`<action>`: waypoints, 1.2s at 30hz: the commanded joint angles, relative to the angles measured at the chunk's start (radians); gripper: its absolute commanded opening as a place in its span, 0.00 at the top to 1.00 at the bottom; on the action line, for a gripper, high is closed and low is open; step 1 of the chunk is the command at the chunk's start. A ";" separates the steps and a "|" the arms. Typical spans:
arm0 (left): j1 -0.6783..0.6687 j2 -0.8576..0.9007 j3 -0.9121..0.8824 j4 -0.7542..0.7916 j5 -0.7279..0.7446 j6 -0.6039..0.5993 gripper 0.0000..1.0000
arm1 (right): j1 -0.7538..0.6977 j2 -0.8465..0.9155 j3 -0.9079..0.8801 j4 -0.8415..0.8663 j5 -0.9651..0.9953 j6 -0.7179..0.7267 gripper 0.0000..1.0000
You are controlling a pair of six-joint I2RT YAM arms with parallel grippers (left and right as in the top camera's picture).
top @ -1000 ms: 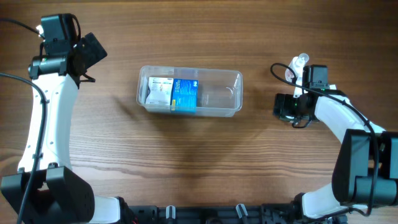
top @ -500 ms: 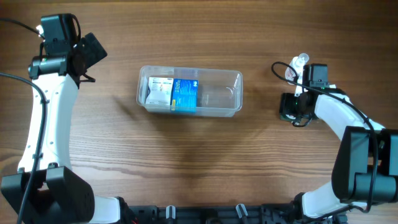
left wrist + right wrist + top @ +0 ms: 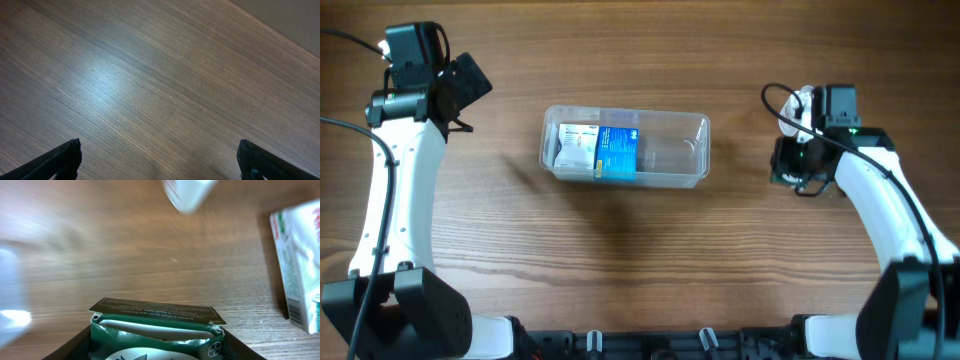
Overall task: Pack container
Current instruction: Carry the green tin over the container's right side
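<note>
Grip on green box [image 3: 157, 322]: within the last second your right gripper [image 3: 788, 165] narrowed from fully spread and clenched on this box. In the wrist view the box filled the gap between the jaws and its top flap looked crumpled.
Right arm: over that second the wrist rose and edged slightly toward the desk's far side; nothing else on the desk moved.
Meaning for the task: you appeared to have just secured the next item. The judgement is that the pick was done, and that the lift was under way but the carry to the container was not yet begun.
Container [image 3: 682, 150]: it lay at the middle of the desk, well apart from both arms. It already held a white box [image 3: 578, 148] and a blue box [image 3: 618, 152] side by side in its left half; its right half was bare.
Left gripper [image 3: 160, 167]: released and spread wide over bare wood near the far left corner, grasping nothing.
Neighbours of the grip: a white carton [image 3: 300, 265] lay just beside the green box, and a pale blurred shape [image 3: 187, 195] lay beyond it; you could not tell what that was.
Desk [image 3: 620, 260]: brown wood grain with a soft sheen.
Room: only a dull grey band [image 3: 295, 20] showed past the desk's edge.
</note>
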State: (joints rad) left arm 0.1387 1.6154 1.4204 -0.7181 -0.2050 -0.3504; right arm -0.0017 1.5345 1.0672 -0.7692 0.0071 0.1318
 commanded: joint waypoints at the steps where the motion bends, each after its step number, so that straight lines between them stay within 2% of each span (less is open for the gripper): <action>1: 0.004 -0.011 0.007 0.002 -0.006 0.005 0.00 | 0.103 -0.086 0.127 -0.037 -0.016 0.138 0.43; 6: 0.004 -0.011 0.007 0.002 -0.006 0.005 0.00 | 0.309 -0.095 0.246 0.011 -0.016 0.258 0.43; 11: 0.004 -0.011 0.007 0.002 -0.006 0.005 0.00 | 0.459 -0.070 0.248 0.144 -0.015 0.360 0.43; 16: 0.004 -0.011 0.007 0.002 -0.006 0.005 0.00 | 0.579 0.049 0.248 0.230 0.000 0.395 0.43; 24: 0.004 -0.011 0.007 0.002 -0.006 0.005 0.00 | 0.644 0.219 0.248 0.255 0.080 0.412 0.43; 36: 0.004 -0.011 0.007 0.002 -0.006 0.005 0.00 | 0.660 0.323 0.248 0.253 0.133 0.409 0.43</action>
State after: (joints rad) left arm 0.1387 1.6154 1.4204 -0.7181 -0.2050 -0.3500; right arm 0.6434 1.8122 1.2968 -0.5186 0.1108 0.5274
